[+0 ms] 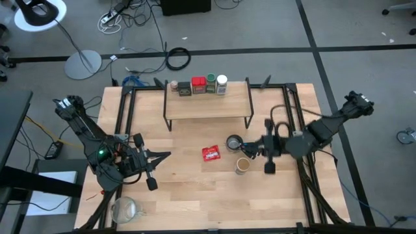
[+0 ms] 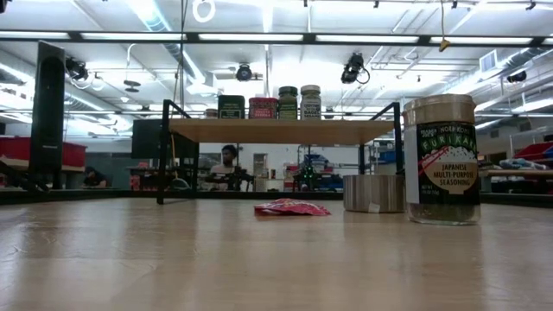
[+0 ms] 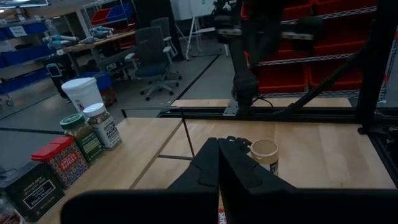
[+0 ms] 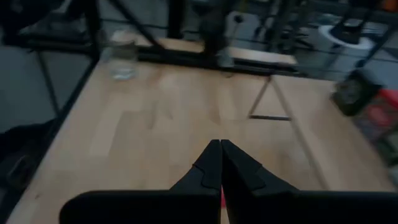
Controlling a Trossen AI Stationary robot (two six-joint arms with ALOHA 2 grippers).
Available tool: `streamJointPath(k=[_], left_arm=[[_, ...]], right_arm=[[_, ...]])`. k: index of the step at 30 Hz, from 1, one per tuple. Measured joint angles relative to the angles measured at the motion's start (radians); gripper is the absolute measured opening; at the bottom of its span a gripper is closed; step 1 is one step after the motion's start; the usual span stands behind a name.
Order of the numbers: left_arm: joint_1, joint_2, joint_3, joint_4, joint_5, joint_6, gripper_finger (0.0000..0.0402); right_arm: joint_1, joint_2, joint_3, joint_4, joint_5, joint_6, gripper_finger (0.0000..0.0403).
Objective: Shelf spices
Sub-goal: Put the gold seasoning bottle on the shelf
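Note:
Five spices stand in a row on the shelf (image 1: 208, 104) near its far edge: small jar, dark square tin (image 1: 184, 90), red tin (image 1: 198, 85), green jar (image 1: 210, 83), white-capped jar (image 1: 221, 84). The low view shows them on the plank (image 2: 276, 130). The wider tan-lidded jar (image 1: 242, 165) stands upright on the table, right of centre (image 2: 441, 160). My left gripper (image 1: 166, 155) is shut over the table's left half, pointing right toward that jar (image 3: 265, 155). My right gripper (image 1: 249, 150) is shut above the table, between the jar and the metal cup, pointing left. It touches nothing that I can see.
A round metal cup (image 1: 234, 142) stands just beyond the tan-lidded jar. A flat red packet (image 1: 210, 153) lies at the table's centre. A clear glass vessel (image 1: 125, 209) sits at the near left corner. Black frame rails run along both table sides.

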Motion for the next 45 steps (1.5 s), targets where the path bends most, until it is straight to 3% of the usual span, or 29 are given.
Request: streamJointPath(k=[9, 13, 21, 25, 29, 33, 45], left_arm=[[0.007, 0.008, 0.000, 0.001, 0.000, 0.000, 0.0004], [0.024, 0.021, 0.000, 0.002, 0.000, -0.001, 0.0004], [0.062, 0.044, 0.000, 0.003, 0.051, -0.011, 0.0004], [0.076, 0.043, 0.000, -0.003, 0.064, -0.019, 0.0004], [0.077, 0.043, 0.000, -0.003, 0.071, -0.019, 0.0004], [0.079, 0.043, 0.000, -0.003, 0.074, -0.019, 0.0004], [0.079, 0.053, 0.000, -0.003, 0.084, -0.020, 0.0004]], right_arm=[[0.059, 0.154, 0.000, -0.001, -0.079, 0.070, 0.0002], [0.033, 0.211, 0.000, -0.029, -0.079, 0.154, 0.0031], [-0.002, 0.253, 0.000, -0.183, -0.099, 0.304, 0.0185], [-0.010, 0.253, 0.000, -0.207, -0.173, 0.331, 0.0273], [-0.023, 0.253, 0.000, -0.224, -0.262, 0.332, 0.0329], [-0.047, 0.253, 0.000, -0.281, -0.275, 0.330, 0.0346], [-0.138, 0.349, 0.001, -0.316, -0.417, 0.272, 0.0343]])
